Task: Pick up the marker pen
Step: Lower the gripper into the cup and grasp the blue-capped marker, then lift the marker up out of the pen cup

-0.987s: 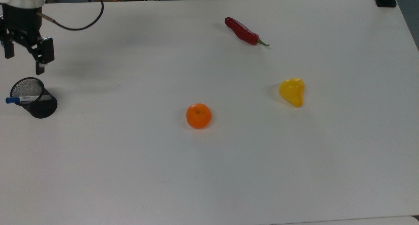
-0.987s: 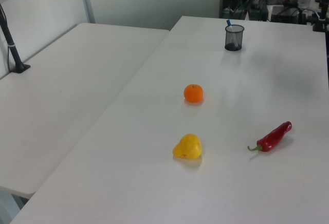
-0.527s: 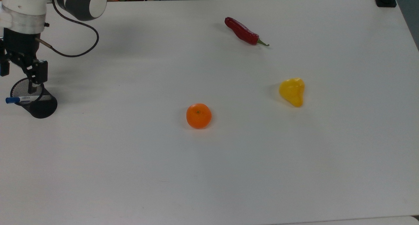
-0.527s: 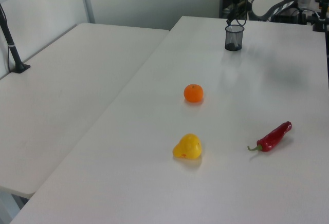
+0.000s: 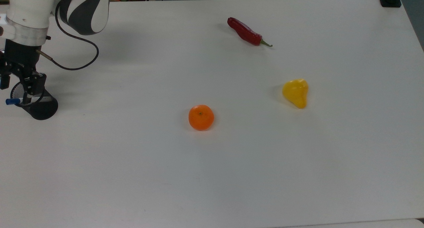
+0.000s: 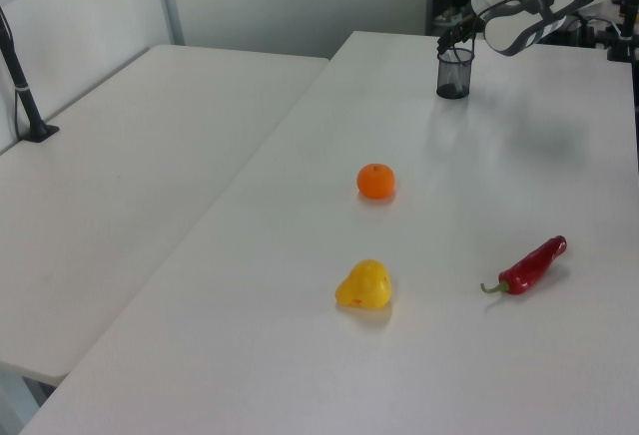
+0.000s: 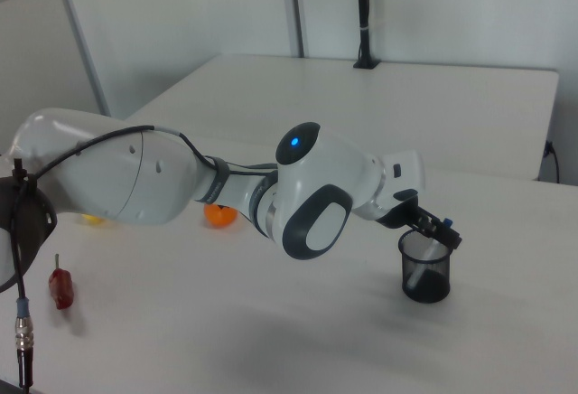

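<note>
Since half a second ago your gripper [image 5: 18,85] descended, jaws spread, straddling the marker pen [image 5: 12,101] leaning in the mesh pen cup [image 5: 41,107]. Nothing was pinched yet; closing and lifting remained.

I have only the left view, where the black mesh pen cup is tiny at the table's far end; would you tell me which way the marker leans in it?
Observer: In the top view, the white marker pen with the blue cap leans in the black mesh pen cup. Its cap sticks out past the rim toward the top view's left.
Operator: Thank you. Is the gripper ready to close on it?
Observer: In the top view, the gripper is open and sits over the cup's mouth, just above the cap.
Operator: And how does it approach?
Observer: In the right view, it reaches the cup slanting down from the right view's left.
</note>
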You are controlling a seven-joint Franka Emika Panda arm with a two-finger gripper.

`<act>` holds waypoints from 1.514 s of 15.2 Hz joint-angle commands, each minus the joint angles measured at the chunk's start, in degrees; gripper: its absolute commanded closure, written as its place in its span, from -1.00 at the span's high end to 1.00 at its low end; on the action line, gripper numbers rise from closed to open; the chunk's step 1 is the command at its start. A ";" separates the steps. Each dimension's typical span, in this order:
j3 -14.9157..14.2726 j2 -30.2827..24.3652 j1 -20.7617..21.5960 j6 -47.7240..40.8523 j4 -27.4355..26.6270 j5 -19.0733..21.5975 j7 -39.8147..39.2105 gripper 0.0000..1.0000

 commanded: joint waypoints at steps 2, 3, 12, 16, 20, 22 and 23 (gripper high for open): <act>-0.21 1.69 -0.11 1.36 1.90 1.75 0.72 0.13; -0.21 1.69 -0.11 1.36 1.90 1.84 0.72 -0.01; -0.03 1.51 -0.02 1.36 1.81 2.11 0.72 -1.00; -0.03 0.99 -0.02 1.36 1.81 2.19 0.72 -1.00; 0.06 -0.32 -0.02 1.27 1.55 2.11 0.72 -1.00; 0.06 -3.39 -0.11 0.74 0.76 2.11 0.72 -1.00; 0.06 -5.06 -0.11 0.65 -0.03 2.19 0.72 -1.00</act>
